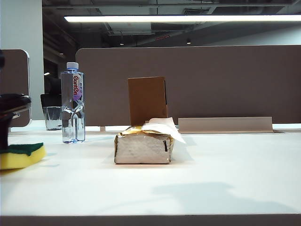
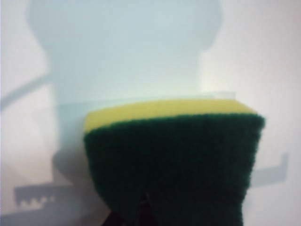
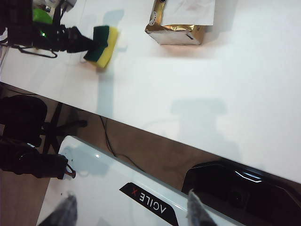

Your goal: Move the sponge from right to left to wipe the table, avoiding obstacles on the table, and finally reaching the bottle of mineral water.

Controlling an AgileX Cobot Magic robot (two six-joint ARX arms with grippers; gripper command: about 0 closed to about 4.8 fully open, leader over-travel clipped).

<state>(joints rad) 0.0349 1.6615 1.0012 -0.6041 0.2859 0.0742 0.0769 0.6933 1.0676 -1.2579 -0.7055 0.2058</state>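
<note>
The yellow sponge (image 1: 21,156) with its dark green layer on top sits low at the white table (image 1: 211,165), at the far left of the exterior view. My left gripper (image 1: 8,136) is shut on it, and the green face (image 2: 174,160) fills the lower middle of the left wrist view and hides the jaws. The right wrist view shows the sponge (image 3: 102,45) held at the tip of the left gripper (image 3: 77,41). The mineral water bottle (image 1: 73,101) stands just right of the sponge and farther back. The tissue pack (image 1: 143,148) lies mid-table in front of the cardboard box (image 1: 147,100). My right gripper (image 3: 131,214) hangs open and empty off the table's front edge.
A short clear glass (image 1: 52,117) stands behind the bottle. A brown partition (image 1: 211,80) and a grey ledge (image 1: 225,125) close off the back. Below the table edge are the white robot base (image 3: 141,197), cables and a chair base (image 3: 51,127).
</note>
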